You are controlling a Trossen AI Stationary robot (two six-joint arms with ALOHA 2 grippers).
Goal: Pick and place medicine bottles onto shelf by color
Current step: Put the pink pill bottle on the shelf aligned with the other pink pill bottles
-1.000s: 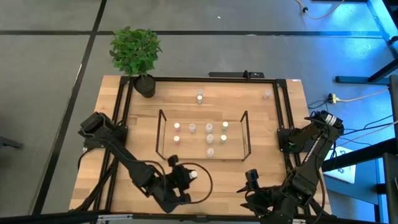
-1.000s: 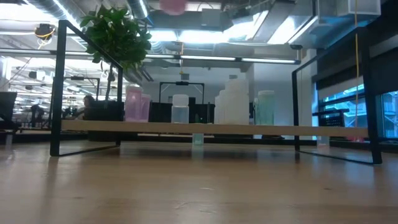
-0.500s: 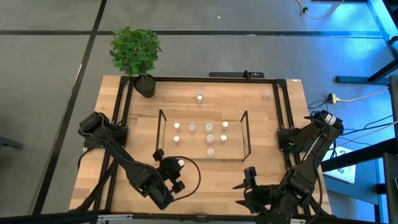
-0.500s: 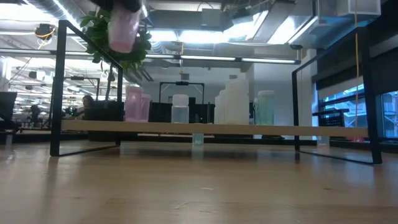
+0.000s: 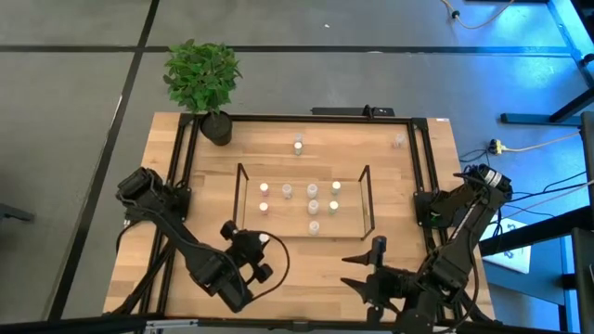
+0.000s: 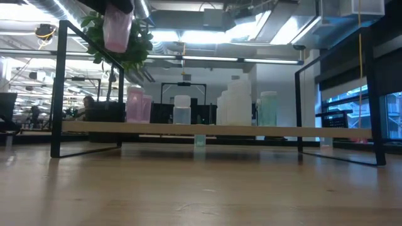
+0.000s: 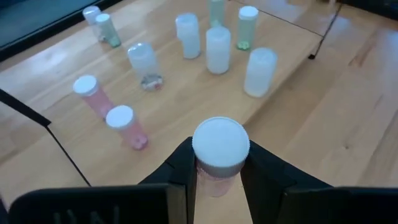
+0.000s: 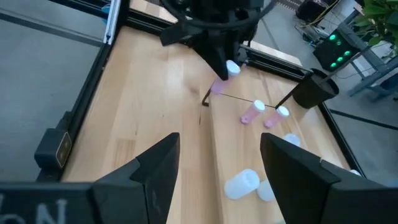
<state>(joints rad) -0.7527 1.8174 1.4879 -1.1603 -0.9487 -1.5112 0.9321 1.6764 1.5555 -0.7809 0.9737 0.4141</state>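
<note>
My left gripper (image 5: 257,245) is shut on a pink medicine bottle (image 6: 117,29) with a white cap, held in the air just off the near left corner of the shelf (image 5: 302,230). The shelf is a wooden board on a black frame at each end. Several bottles stand on it, among them two pink ones (image 7: 127,126) at its left end and pale ones (image 7: 217,48) farther right. Three more bottles (image 5: 298,144) (image 5: 399,141) stand on the table beyond the shelf. My right gripper (image 5: 360,269) hovers open near the table's front, with nothing between its fingers (image 8: 155,174). My left gripper pinches the pink bottle's upper body (image 7: 217,182), just under the white cap (image 7: 221,144), between its two fingers (image 7: 184,169). The fingers come slanting down from the table's near side. The bottle hangs below them, slightly tilted, lifted clear of the table and the shelf.
A potted plant (image 5: 203,79) stands at the table's far left corner. A black frame (image 5: 297,118) runs around the work area. Bare wood lies between the shelf and the table's near edge (image 6: 201,188).
My left gripper has carried the pink bottle toward the table's left and far side, up to the shelf's near left corner, rolling its wrist on the way; the bottle now sits lower and more upright. My right gripper has swung its fingers toward the table's left, staying open.
</note>
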